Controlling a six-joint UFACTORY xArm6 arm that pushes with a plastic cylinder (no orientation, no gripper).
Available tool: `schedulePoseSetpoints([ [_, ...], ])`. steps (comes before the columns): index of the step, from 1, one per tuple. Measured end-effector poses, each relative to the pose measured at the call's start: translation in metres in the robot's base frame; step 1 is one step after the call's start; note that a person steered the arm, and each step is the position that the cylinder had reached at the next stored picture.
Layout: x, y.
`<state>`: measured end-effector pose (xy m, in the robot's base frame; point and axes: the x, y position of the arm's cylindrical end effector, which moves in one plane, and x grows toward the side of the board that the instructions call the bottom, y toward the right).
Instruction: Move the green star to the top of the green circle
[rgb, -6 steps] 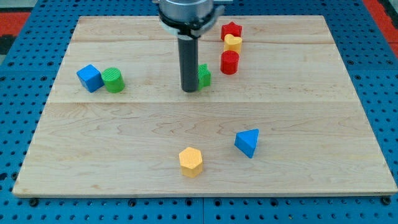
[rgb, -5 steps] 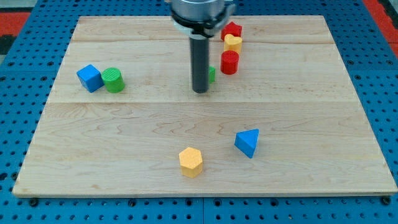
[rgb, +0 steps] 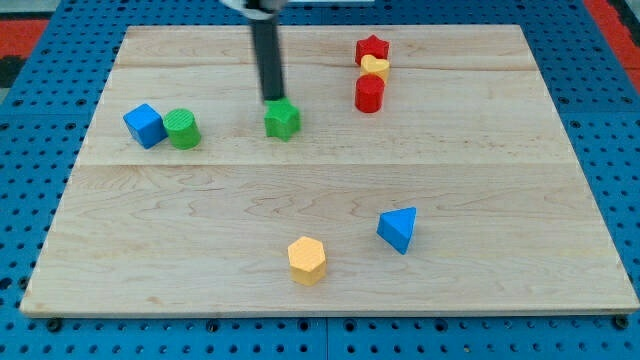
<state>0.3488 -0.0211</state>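
The green star (rgb: 283, 120) lies on the wooden board (rgb: 480, 160), a little above its middle. My tip (rgb: 272, 99) stands just above the star at the star's upper left edge, touching or nearly touching it. The green circle (rgb: 183, 129) is a ribbed green cylinder at the view's left, about a hundred pixels left of the star, with the blue cube (rgb: 145, 125) touching its left side.
A red star (rgb: 372, 48), a yellow block (rgb: 375, 67) and a red cylinder (rgb: 369, 95) form a column at the view's upper right. A yellow hexagon (rgb: 307, 260) and a blue triangle (rgb: 398, 229) lie near the view's bottom.
The green star has moved left from beside the red cylinder. My rod, which stood in front of the star, is now higher in the view, at the star's upper left.
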Motion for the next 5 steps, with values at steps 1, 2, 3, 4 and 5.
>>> schedulePoseSetpoints([
  [1, 0.029, 0.063],
  [2, 0.046, 0.018],
  [3, 0.018, -0.081],
  [4, -0.004, -0.1],
  [5, -0.038, -0.109],
])
